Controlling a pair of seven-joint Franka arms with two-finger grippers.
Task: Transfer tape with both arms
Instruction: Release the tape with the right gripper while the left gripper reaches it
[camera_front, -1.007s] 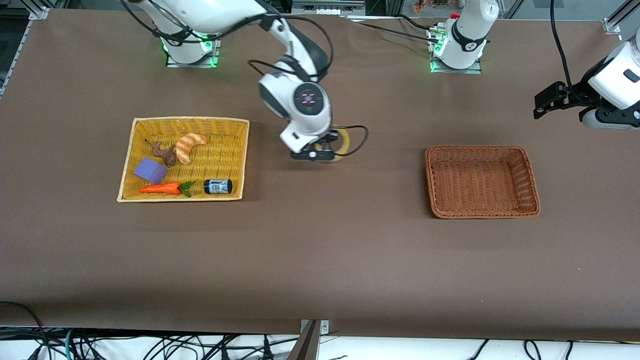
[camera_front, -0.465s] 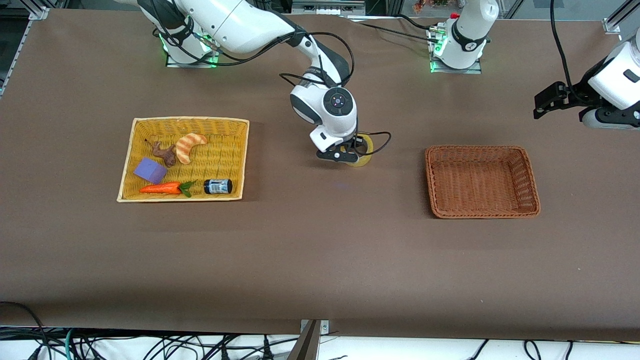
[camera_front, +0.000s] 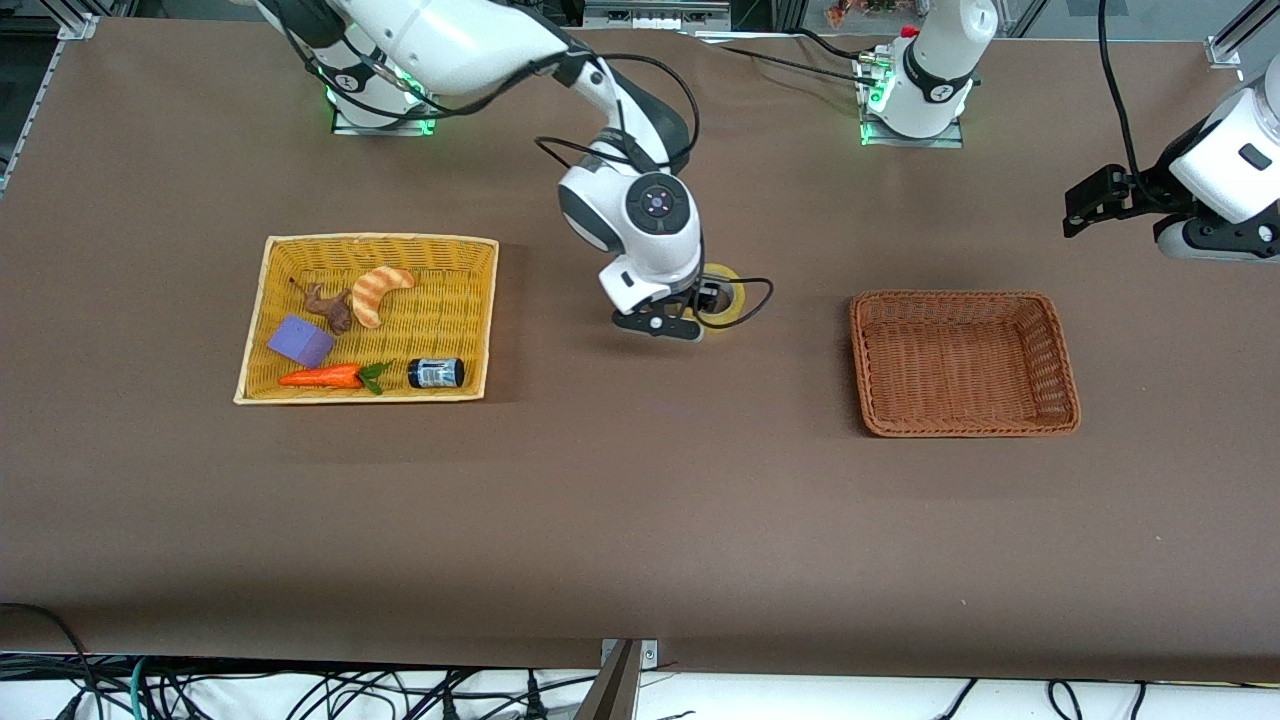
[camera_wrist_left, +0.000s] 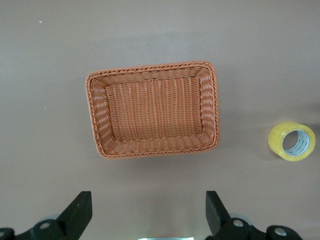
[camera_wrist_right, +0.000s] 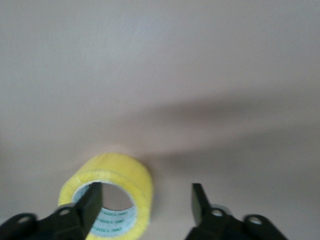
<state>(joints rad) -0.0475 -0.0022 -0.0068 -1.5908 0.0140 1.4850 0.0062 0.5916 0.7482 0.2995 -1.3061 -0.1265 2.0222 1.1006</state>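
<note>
The tape (camera_front: 728, 297), a yellowish roll with a grey-lined hole, lies flat on the brown table between the two baskets. It also shows in the left wrist view (camera_wrist_left: 292, 141) and in the right wrist view (camera_wrist_right: 107, 200). My right gripper (camera_front: 697, 305) hangs low over it, open (camera_wrist_right: 146, 192): one finger is over the hole, the other outside the roll with a clear gap to it. My left gripper (camera_front: 1085, 205) waits in the air at the left arm's end of the table, open and empty (camera_wrist_left: 150, 215).
An empty orange-brown wicker basket (camera_front: 960, 297) stands toward the left arm's end and shows in the left wrist view (camera_wrist_left: 216, 110). A yellow wicker basket (camera_front: 380, 240) toward the right arm's end holds a striped croissant (camera_front: 380, 292), purple block, carrot and dark jar.
My right arm carried the tape toward the brown basket, then drew back a little. The tape now lies on the table and the fingers stand apart from it. The left arm barely moved.
</note>
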